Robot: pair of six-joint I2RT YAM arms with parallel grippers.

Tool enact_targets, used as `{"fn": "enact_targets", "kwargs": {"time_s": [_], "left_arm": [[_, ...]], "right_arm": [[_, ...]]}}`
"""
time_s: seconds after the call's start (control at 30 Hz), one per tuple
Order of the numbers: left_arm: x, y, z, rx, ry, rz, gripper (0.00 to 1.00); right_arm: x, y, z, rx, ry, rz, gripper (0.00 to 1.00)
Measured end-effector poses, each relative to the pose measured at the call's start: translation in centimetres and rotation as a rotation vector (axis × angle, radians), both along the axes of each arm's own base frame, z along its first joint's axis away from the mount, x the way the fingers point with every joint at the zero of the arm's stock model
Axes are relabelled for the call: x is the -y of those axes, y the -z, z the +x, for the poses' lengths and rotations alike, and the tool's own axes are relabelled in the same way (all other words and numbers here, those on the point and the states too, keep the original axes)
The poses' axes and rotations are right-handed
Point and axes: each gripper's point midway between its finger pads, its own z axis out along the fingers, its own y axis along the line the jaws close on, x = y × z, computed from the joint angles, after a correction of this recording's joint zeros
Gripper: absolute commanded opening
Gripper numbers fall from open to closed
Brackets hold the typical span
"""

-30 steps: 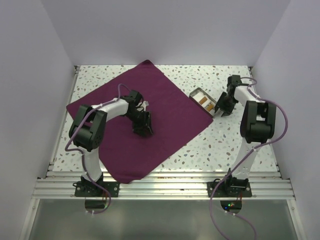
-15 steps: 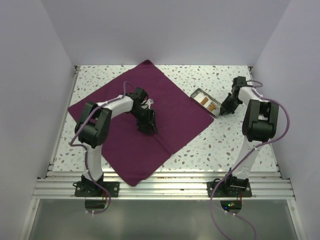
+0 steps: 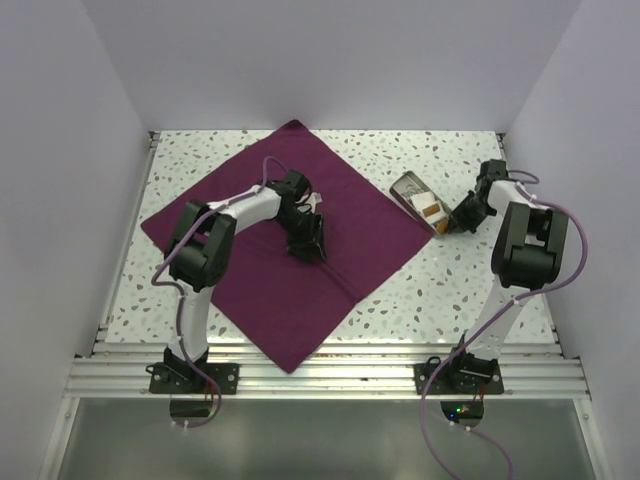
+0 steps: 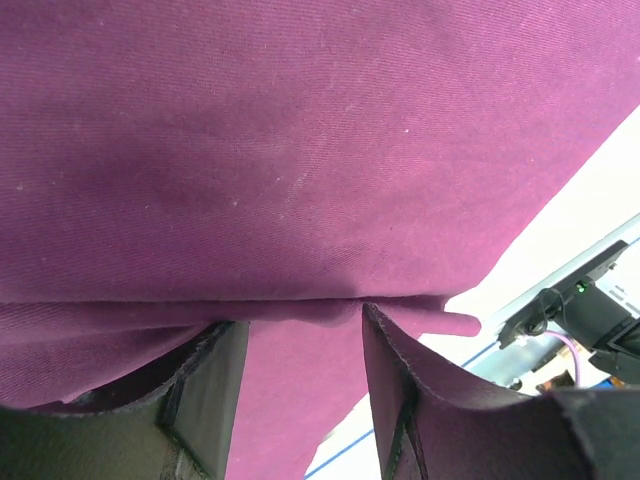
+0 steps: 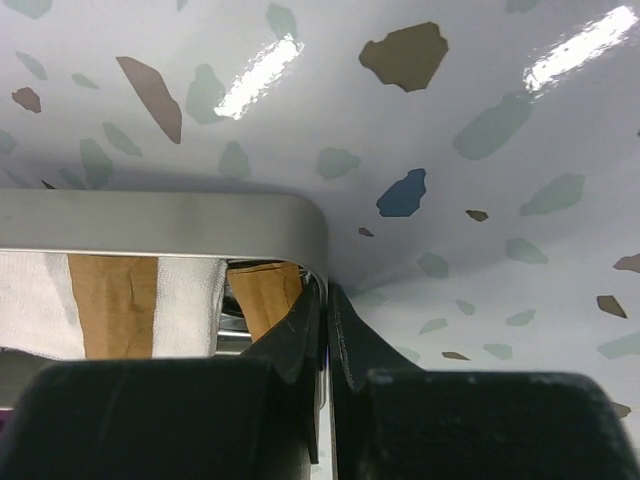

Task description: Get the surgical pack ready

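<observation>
Right wrist view: the right tool (image 5: 325, 330) is clamped tight on the thin wall of the metal tray (image 5: 150, 220), right at its rounded corner, with one finger inside and one outside.
Tray contents: white gauze with brown strips (image 5: 110, 300) sits inside, just beside the inner finger.
Tray position: from the top camera the metal tray (image 3: 405, 185) looks tipped rather than flat. It's right by the right-hand corner of the cloth, and I can't tell if it overlaps the edge.
Left tool: the left tool (image 4: 295, 400) has its fingers apart and isn't really pinching anything. It's pressed down on the fabric, with a low ridge of cloth puckered across just ahead of the fingertips.
Surgical pack: the surgical pack (image 3: 250, 290) is a big maroon sheet spread open like a diamond over the left and middle of the bench (image 3: 440, 290). Its near corner reaches the front rail.
Step in hand: my guess is the tray is being picked up to go onto the cloth, while the other arm pins the sheet down.
Next move: probably lift and carry the tray over to the middle of the sheet. A corner pinch on a thin wall could let it swing and dump the gauze, so keep it slow and level. The left tool would also need to get out of the landing spot.
</observation>
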Motion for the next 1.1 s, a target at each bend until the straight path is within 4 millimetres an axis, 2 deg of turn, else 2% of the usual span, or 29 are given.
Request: {"fn": "enact_targets", "kwargs": {"time_s": [0.17,0.3,0.43,0.5,0.6,0.7,0.83,0.97,1.1], "left_arm": [[-0.4,0.0,-0.6,0.027,0.001,0.001,0.54],[-1.6,0.1,-2.6,0.021,-0.004,0.010,0.55],[-2.7,0.0,-4.0,0.022,-0.022,0.040,0.60],[-3.5,-0.3,-4.1,0.038,-0.034,0.074,0.62],[-4.6,-1.6,-3.6,0.095,-0.061,0.123,0.66],[-6.1,-4.0,-2.7,0.177,-0.104,0.155,0.69],[-9.0,-8.8,-0.2,0.323,-0.216,0.180,0.69],[-13.6,-12.3,2.1,0.423,-0.397,0.238,0.70],[-18.3,-13.0,2.7,0.439,-0.541,0.341,0.71]], "right_arm": [[0.2,-0.3,-0.4,-0.019,0.005,0.002,0.00],[-0.3,-1.6,0.0,-0.025,-0.032,-0.020,0.00],[-2.5,-3.4,1.3,0.003,-0.120,-0.064,0.00],[-4.6,-4.2,1.9,0.019,-0.187,-0.087,0.00],[-9.0,-5.6,2.4,0.044,-0.313,-0.110,0.00],[-13.7,-7.2,2.6,0.074,-0.443,-0.123,0.00],[-20.4,-8.5,3.3,0.121,-0.614,-0.139,0.00],[-26.3,-7.8,3.6,0.127,-0.757,-0.153,0.00],[-30.7,-5.8,2.3,0.093,-0.860,-0.159,0.00]]}}
